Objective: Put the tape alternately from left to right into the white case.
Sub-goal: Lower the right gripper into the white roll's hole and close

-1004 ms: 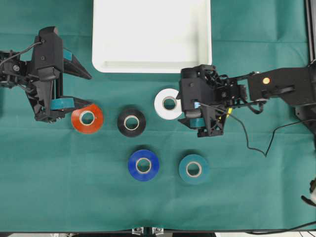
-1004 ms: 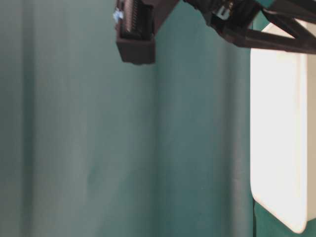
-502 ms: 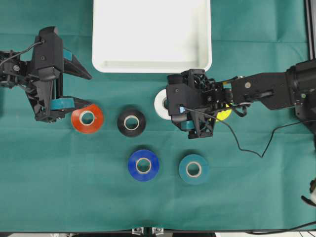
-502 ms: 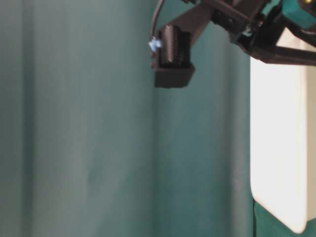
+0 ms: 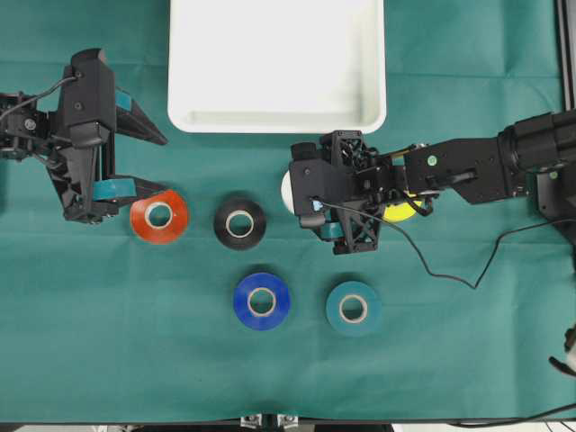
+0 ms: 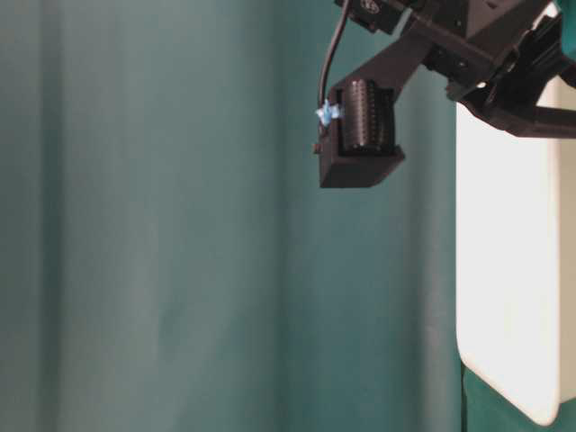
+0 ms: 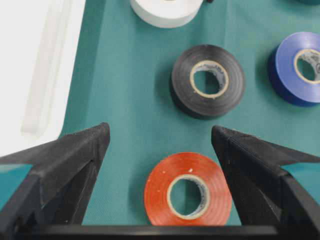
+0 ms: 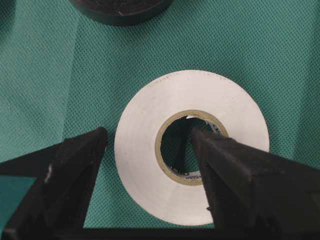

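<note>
green cloth (image 5: 108, 315): right gripper (image 5: 301, 192), jaws apart, hides most of the white roll (image 5: 286, 189) and yellow roll (image 5: 402, 209), frame centre; left gripper (image 5: 153, 162) also spread.

Woven matt green cloth (image 8: 60, 70) under smooth, slightly glossy white tape (image 8: 145, 150).

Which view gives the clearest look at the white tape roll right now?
The right wrist view: the white roll fills the frame, lying flat, one open jaw outside it and one over its core. Overhead, the right gripper hides most of it. The left wrist view catches only its edge at the top. The table-level view shows none of it.
</note>
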{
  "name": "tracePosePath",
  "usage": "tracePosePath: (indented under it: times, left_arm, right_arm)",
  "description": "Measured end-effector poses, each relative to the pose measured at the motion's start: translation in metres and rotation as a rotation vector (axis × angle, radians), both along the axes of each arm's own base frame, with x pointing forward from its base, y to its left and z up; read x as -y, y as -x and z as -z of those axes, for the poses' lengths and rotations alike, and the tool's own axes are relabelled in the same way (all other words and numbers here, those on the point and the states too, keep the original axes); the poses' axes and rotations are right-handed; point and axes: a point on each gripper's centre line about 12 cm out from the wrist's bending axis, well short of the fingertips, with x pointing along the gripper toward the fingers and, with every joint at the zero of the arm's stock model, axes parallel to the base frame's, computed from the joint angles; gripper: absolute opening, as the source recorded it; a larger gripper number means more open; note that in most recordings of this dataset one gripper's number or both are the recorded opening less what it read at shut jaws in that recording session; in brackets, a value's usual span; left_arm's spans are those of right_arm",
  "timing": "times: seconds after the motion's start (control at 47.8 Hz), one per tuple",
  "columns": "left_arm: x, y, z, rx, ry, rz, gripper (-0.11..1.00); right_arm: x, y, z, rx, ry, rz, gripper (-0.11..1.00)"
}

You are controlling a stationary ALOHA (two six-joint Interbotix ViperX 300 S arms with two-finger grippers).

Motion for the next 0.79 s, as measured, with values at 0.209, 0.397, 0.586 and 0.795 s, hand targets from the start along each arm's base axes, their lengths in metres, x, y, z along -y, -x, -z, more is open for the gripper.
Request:
tracePosePath:
  times: [0.209,0.397,0.586,0.795]
  left_arm:
    - [0.0000,0.0001,-0.0004,0.002,0.000,0.000,0.60]
    - [0.0000,0.0001,-0.0004,0.002,0.000,0.000,0.60]
    - [0.0000,0.0000,0.0000,0.000,0.000,0.000,0.60]
    - [0.0000,0.0001,-0.0004,0.002,0.000,0.000,0.60]
  right_arm:
    - [0.0017,-0.0007,0.0006,0.000,0.001,0.003,0.76]
    - [0.0017,-0.0025,-0.0009,0.005,0.005,-0.001,0.45]
    - [0.0041,-0.0040,-0.0023,0.002,0.006,0.006,0.29]
    - [0.0041,-0.0039,-0.0073,0.011,0.005,0.006,0.29]
